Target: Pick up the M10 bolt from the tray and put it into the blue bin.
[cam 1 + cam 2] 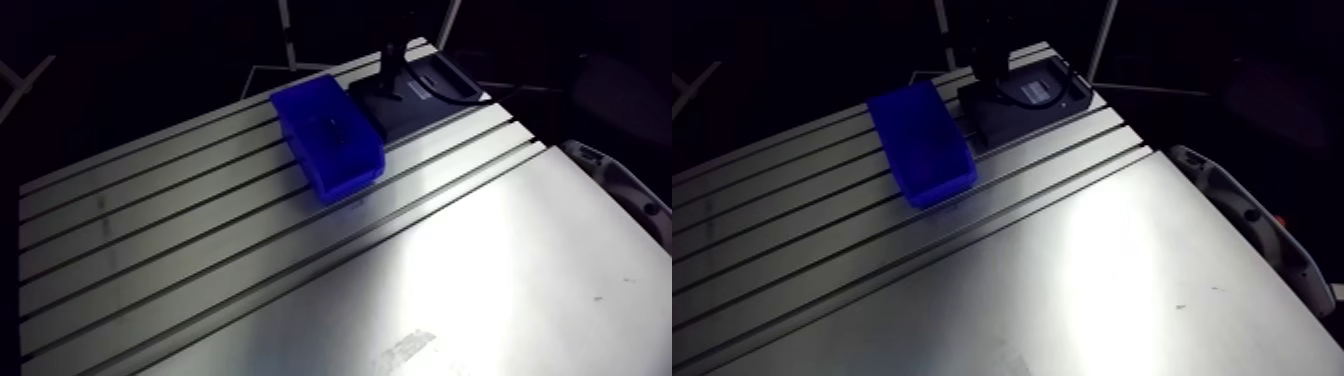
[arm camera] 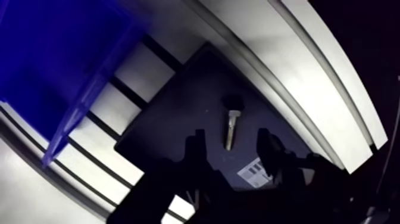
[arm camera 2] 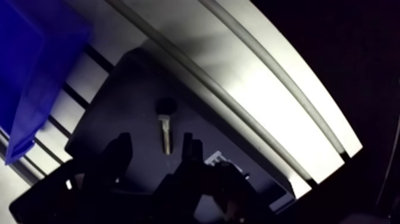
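A silver M10 bolt (image 2: 231,126) with a dark head lies flat on the black tray (image 2: 172,119), its shank pointing back toward the gripper. In the wrist view my gripper (image 2: 232,146) hangs just above the tray, open, with the shank end of the bolt in the gap between its two dark fingers (image 2: 196,145). They do not touch the bolt. The blue bin (image 1: 328,137) stands right beside the tray (image 1: 425,110) on the slotted table. The arm view shows the gripper (image 1: 390,68) coming down over the tray.
A white label (image 2: 255,173) is stuck on the tray near one finger. The table's grooves (image 1: 200,230) run past the bin. A grey, light-coloured device (image 1: 620,185) lies off the table's right edge. The table's far edge is close behind the tray.
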